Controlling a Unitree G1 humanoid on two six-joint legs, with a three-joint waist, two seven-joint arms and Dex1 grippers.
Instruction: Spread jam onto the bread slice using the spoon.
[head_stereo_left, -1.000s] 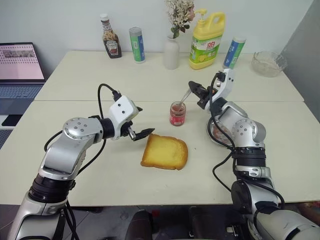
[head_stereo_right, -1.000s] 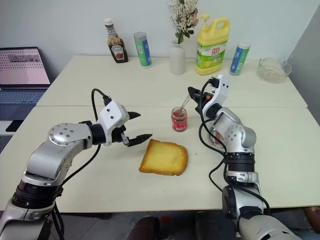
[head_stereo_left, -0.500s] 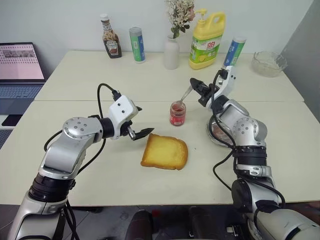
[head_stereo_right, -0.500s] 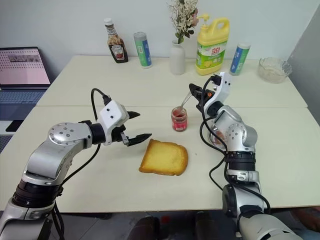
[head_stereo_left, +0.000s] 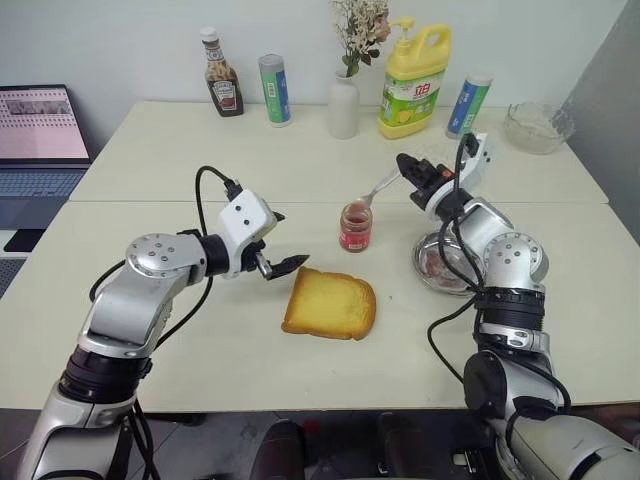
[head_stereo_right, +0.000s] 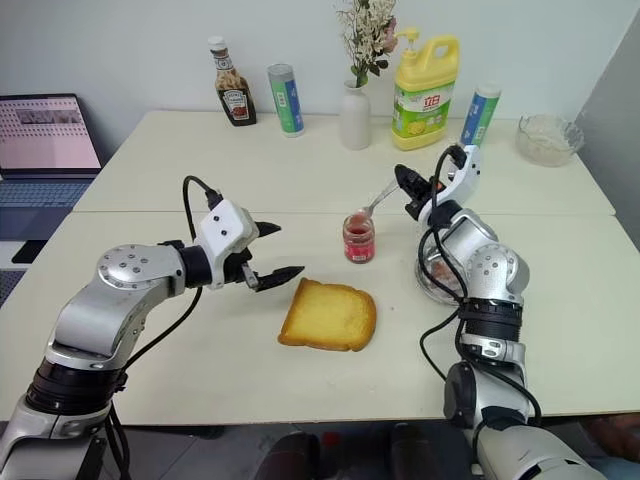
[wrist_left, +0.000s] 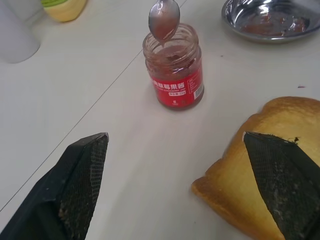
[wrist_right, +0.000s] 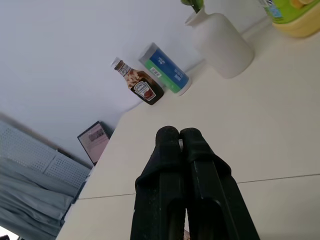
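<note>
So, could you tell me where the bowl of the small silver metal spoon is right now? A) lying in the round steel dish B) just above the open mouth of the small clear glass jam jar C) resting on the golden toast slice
B: the spoon bowl, coated with jam, hangs just above the open jar, held by the right gripper.

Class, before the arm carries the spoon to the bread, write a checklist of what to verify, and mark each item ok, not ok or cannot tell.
1. Right pincer shut on spoon: ok.
2. Spoon bowl lifted out of the jam jar: ok.
3. Jam on the spoon bowl: ok, a thin coat.
4. Bread slice flat on the table, top uncovered: ok.
5. Left pincer open, beside the bread: ok.
6. Jam dripping from the spoon: cannot tell.
</note>
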